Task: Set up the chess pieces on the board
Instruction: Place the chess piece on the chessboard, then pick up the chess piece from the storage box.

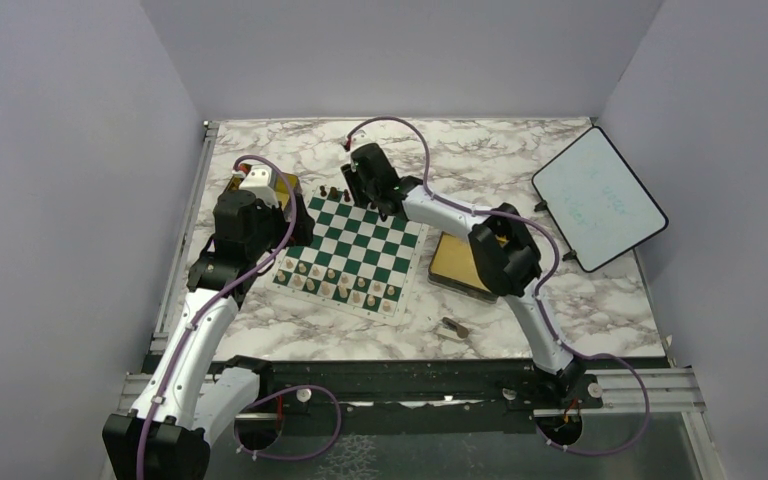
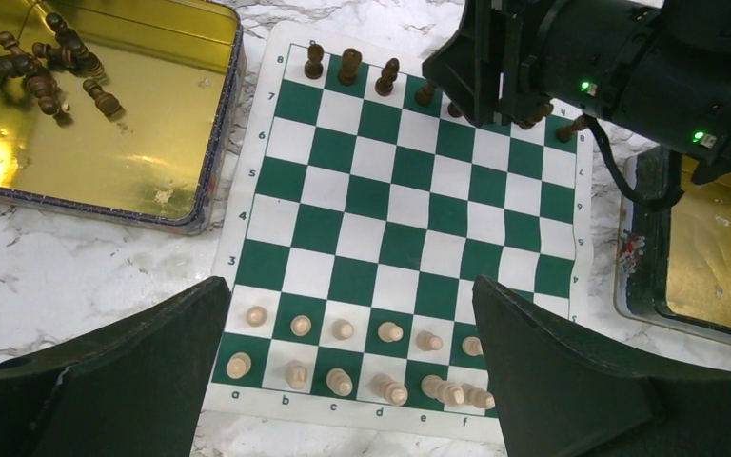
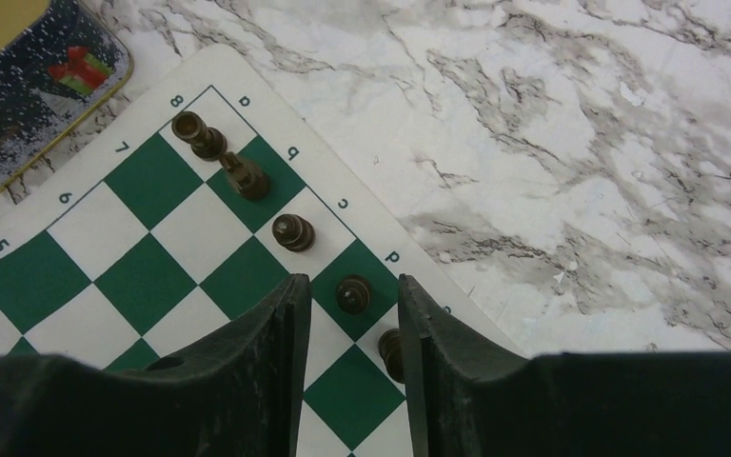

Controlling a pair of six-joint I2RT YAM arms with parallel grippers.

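Observation:
The green and white board (image 1: 355, 250) lies mid-table. Pale pieces (image 2: 343, 329) fill its two near rows. Dark pieces (image 3: 246, 178) stand along the far row. My right gripper (image 3: 354, 281) hangs over that row, open, with one dark piece (image 3: 353, 294) upright on its square between the fingers and touching neither. Another dark piece (image 3: 392, 350) is half hidden behind the right finger. My left gripper (image 2: 350, 282) is wide open and empty above the left edge of the board (image 2: 395, 205). Several dark pieces (image 2: 43, 62) lie in a gold tin (image 2: 105, 162).
A second gold tin (image 1: 460, 262) sits right of the board under the right arm. A black-rimmed white tablet (image 1: 600, 198) leans at the back right. One loose dark and pale object lies on the marble near the front.

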